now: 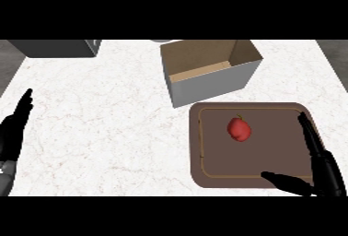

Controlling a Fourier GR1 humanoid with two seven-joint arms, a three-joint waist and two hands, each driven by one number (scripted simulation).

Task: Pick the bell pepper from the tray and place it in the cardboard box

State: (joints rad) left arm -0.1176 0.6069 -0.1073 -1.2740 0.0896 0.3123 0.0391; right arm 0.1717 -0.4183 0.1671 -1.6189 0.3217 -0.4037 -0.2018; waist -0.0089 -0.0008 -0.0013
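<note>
A: Nearest first. The robot's right black hand [319,173] is at the lower right, over the near right corner of the dark brown rectangular tray [214,177]. Fingers straight and spread, pointing away up the tray's right side, thumb stuck out to the left. It holds nothing.

B: Left one?

A: The left black hand [12,129] is at the left edge over the white marbled counter [102,129], open, fingers up, resting. Nothing in it either. So 2 hands, 0 grasps.

B: Where's the pepper?

A: The small red bell pepper with a green stem [239,129] lies on the tray, roughly mid-tray, a bit toward the far side. It's left of the right hand's fingers and apart from them, no contact.

B: And the target?

A: The open grey-sided cardboard box with a brown inside [211,87] stands just beyond the tray's far left corner. I can't see anything inside it. Further back, a dark grey box-shaped thing [58,47] at the far left of the counter; can't tell what it is.

B: Step?

A: I'd call it the approach, pick not yet made. Next move, as I judge it: right hand goes left and forward over the pepper, closes round it, lifts, then carries it up-left over the box's opening and lets go. The near box wall is what to clear.
</note>
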